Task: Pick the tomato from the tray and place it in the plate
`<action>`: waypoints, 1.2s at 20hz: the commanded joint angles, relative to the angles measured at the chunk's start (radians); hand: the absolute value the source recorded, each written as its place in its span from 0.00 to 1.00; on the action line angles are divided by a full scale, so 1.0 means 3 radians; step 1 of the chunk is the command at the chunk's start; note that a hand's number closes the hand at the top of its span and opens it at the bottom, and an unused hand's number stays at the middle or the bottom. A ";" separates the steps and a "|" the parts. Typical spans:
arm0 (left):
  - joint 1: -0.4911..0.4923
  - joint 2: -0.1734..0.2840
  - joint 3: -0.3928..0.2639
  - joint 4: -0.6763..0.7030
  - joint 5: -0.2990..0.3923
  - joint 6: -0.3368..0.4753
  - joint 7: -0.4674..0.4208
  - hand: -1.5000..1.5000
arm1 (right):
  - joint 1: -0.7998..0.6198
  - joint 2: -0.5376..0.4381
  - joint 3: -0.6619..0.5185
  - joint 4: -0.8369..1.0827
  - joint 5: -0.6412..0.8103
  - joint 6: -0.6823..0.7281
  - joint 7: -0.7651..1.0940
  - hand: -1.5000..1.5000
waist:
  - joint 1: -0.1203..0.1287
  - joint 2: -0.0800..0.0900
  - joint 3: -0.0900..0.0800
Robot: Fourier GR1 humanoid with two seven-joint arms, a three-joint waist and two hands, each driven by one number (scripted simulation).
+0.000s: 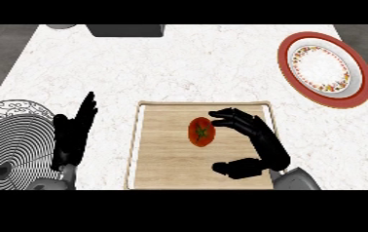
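A red tomato (pixel 200 131) with a green stem lies near the middle of the wooden tray (pixel 161 167). My right hand (pixel 260 144) hovers over the tray just right of the tomato, fingers curved toward it from above and thumb spread low; nothing is held. The red-rimmed white plate (pixel 322 68) with a floral band sits at the far right of the counter. My left hand (pixel 73 137) rests open at the tray's left, fingers pointing up.
A black-and-white striped round object (pixel 25 138) lies at the left edge, partly under my left hand. A dark box (pixel 126 29) and a grey round thing (pixel 62 26) stand at the counter's back edge. White marble counter lies between tray and plate.
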 commanded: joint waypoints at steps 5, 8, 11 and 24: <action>0.0072 -0.0047 -0.0053 -0.0200 -0.0084 0.0096 0.0172 0.50 | -0.0278 -0.0310 0.0249 -0.0358 0.1158 -0.0252 0.1049 0.00 | -0.0021 -0.0035 -0.0009; -0.0122 -0.0006 0.0074 0.0161 -0.0071 -0.0007 0.0073 0.50 | -0.0445 -0.0352 0.0345 -0.0503 0.1426 0.0029 0.1540 0.00 | -0.0041 -0.0019 -0.0010; 0.0017 -0.0097 -0.0009 0.0039 -0.0080 0.0005 0.0031 0.50 | -0.0615 -0.0456 0.0446 -0.0684 0.1485 0.0606 0.2020 0.00 | -0.0027 -0.0025 -0.0011; 0.0150 -0.0190 0.0085 -0.0153 -0.0234 -0.0097 0.0109 0.50 | -0.0620 0.0023 0.0534 -0.0491 0.1887 0.1396 0.2576 0.00 | -0.0006 -0.0011 -0.0003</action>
